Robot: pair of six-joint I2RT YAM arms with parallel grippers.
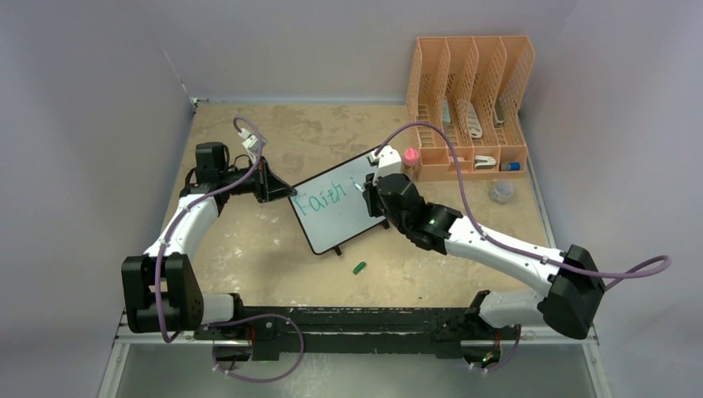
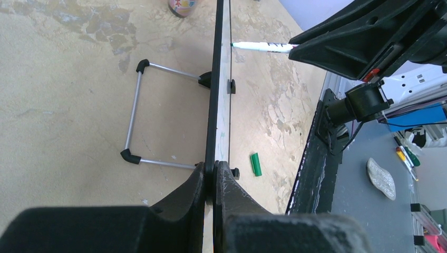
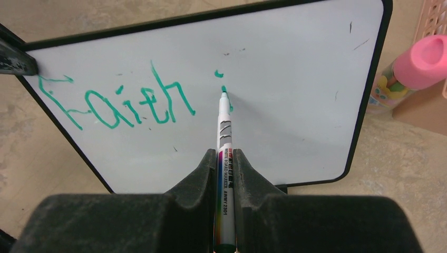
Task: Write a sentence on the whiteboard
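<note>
The whiteboard (image 1: 344, 222) stands propped near the table's middle; in the left wrist view it shows edge-on (image 2: 222, 105). My left gripper (image 1: 286, 192) (image 2: 216, 166) is shut on its left edge. Green lettering, the sentence (image 3: 121, 103) (image 1: 321, 199), reads "Faith", with an "i" begun after it. My right gripper (image 1: 369, 187) (image 3: 225, 154) is shut on a white marker (image 3: 225, 124) (image 2: 261, 47). The marker's green tip touches the whiteboard (image 3: 300, 68) at the stroke of the "i".
A green marker cap (image 1: 359, 267) (image 2: 255, 164) lies in front of the board. A pink-capped bottle (image 1: 410, 157) (image 3: 419, 60) and an orange file rack (image 1: 468, 91) stand behind right. A small clear container (image 1: 500, 192) sits beside the rack. The board's wire stand (image 2: 134, 116) props it behind.
</note>
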